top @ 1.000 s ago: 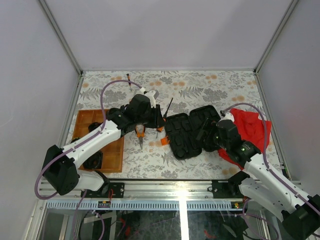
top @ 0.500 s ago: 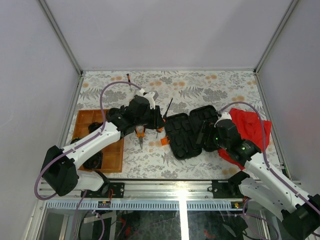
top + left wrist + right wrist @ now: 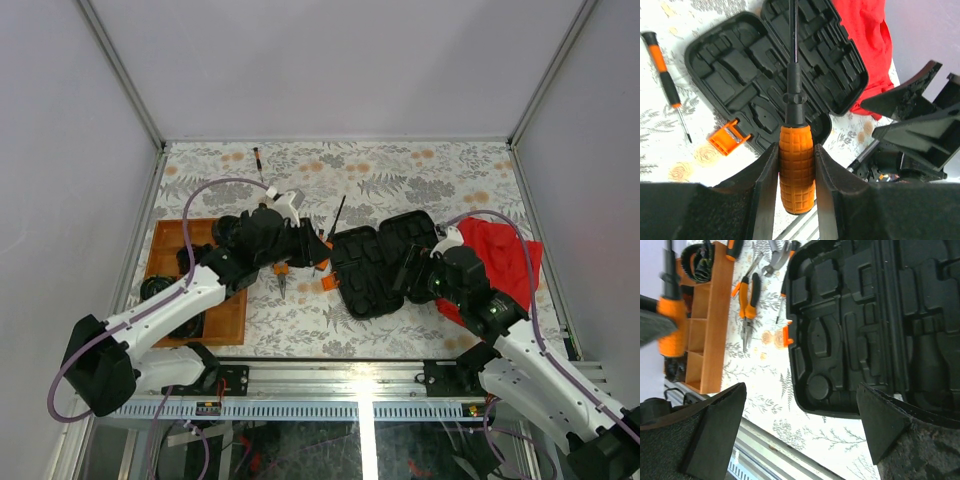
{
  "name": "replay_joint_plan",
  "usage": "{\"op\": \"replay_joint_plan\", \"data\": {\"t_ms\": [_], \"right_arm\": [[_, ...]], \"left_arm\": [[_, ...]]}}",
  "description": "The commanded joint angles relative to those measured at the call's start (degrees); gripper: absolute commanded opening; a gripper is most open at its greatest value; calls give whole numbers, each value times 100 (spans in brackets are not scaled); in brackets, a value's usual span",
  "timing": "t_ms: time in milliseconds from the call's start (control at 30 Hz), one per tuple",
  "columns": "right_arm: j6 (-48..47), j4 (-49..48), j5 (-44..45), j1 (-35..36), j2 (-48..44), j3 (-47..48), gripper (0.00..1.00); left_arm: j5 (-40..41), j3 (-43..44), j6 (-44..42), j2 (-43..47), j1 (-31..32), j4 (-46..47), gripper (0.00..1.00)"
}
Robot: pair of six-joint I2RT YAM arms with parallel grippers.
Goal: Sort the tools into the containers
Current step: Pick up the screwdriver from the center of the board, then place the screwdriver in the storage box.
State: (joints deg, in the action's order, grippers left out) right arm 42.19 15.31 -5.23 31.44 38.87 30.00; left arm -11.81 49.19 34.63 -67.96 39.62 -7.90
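My left gripper [image 3: 308,248] [image 3: 796,150] is shut on a screwdriver with a ribbed orange handle [image 3: 796,170]; its long black shaft [image 3: 793,30] points out over the open black tool case [image 3: 385,262] [image 3: 765,75] [image 3: 865,325]. The case lies open and shows only bare moulded recesses, its orange latch [image 3: 328,282] [image 3: 729,139] at the left edge. My right gripper [image 3: 415,270] [image 3: 801,390] is open and empty above the case's near edge. Orange-handled pliers [image 3: 281,275] [image 3: 747,305] and a small orange-and-black driver [image 3: 665,75] lie on the table left of the case. The wooden tray [image 3: 228,300] [image 3: 715,315] sits at the left.
A red cloth [image 3: 505,255] [image 3: 865,45] lies right of the case, partly under my right arm. A tiny driver [image 3: 258,160] lies far back left. A hammer head [image 3: 776,259] shows near the pliers. Black items sit in the tray's compartments [image 3: 185,320].
My left arm has drawn back a little towards the near left, still holding the screwdriver. My right gripper has shifted slightly over the case.
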Motion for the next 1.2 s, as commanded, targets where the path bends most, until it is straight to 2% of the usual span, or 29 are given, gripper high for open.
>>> {"op": "replay_joint_plan", "data": {"t_ms": [0, 333, 700, 833, 1000, 1067, 1167], "right_arm": [[409, -1145, -454, -14, 95, -61, 97], [868, -2172, -778, -9, 261, -389, 94], [1044, -2907, -949, 73, 580, -478, 93], [1366, -3535, -792, 90, 447, -771, 92], [1538, -4107, -769, 91, 481, -1000, 86], [1548, -4018, -793, 90, 593, -963, 83], [1616, -3929, -823, 96, 714, -937, 74]], "left_arm": [[-272, -556, 557, 225, 100, 1308, 0], [-181, -1291, 870, 202, 582, 2365, 0], [67, -1363, 838, -107, 1356, 2948, 0], [71, -1418, 912, -193, 1527, 3162, 0], [107, -1447, 947, -317, 1753, 3354, 0], [103, -1424, 944, -366, 1807, 3389, 0], [154, -1359, 932, -392, 1864, 3357, 0]]}}
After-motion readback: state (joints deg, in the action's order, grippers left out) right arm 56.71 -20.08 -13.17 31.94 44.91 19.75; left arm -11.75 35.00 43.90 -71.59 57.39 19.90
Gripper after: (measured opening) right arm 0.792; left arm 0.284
